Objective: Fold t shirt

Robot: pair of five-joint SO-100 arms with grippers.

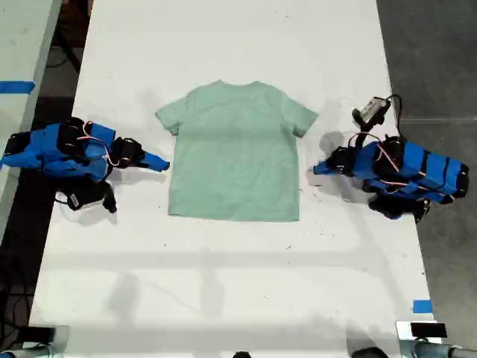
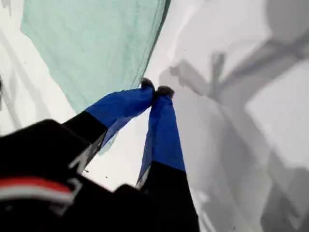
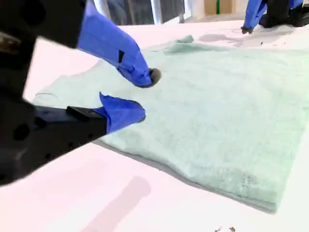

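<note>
Here the t shirt (image 1: pixel 234 152) is lying flat between my clenched first gripper (image 2: pixel 155 90) and my released second gripper (image 3: pixel 143 95), touching neither.

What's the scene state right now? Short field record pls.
t shirt: flat, unfolded, neck toward the exterior view's top
table: white, shirt near its middle
my first hand: shut, empty, just off the shirt's edge on the exterior view's right
my second hand: open, at the shirt's edge on the exterior view's left, gripping nothing
fold progress: none visible
</note>
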